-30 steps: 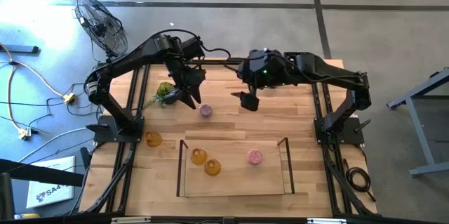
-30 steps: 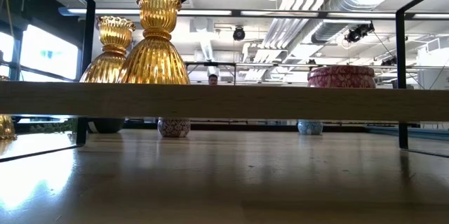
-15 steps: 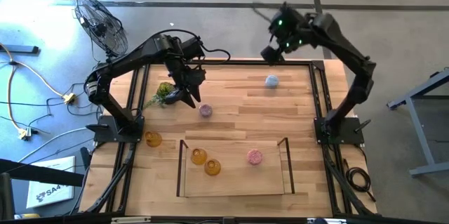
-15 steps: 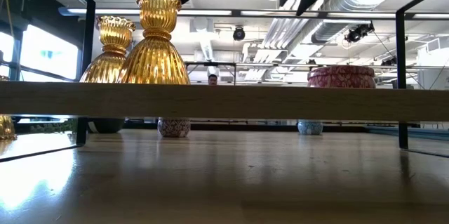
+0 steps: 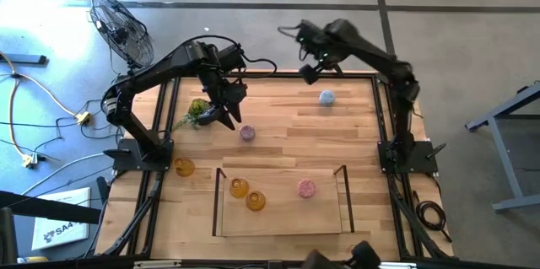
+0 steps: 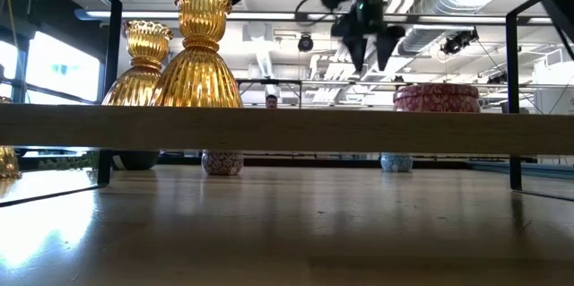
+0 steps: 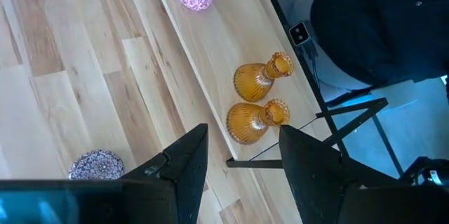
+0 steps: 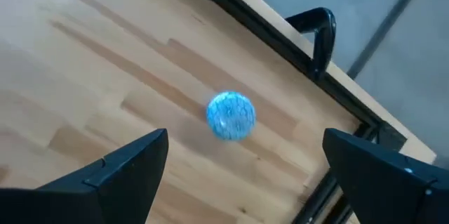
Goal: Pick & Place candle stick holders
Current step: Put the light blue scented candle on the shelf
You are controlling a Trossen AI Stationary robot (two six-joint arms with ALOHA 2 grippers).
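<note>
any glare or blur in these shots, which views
High view: a bright glare patch washes out the floor at the top left, near the fan. Low view: the tray's wooden rim crosses the frame in front of the amber holders. Right wrist view: the pale blue holder looks soft.

A green leafy plant ball (image 5: 198,110) lies on the wooden table (image 5: 287,138), and a black fan (image 5: 122,29) stands on the floor beyond its corner.
</note>
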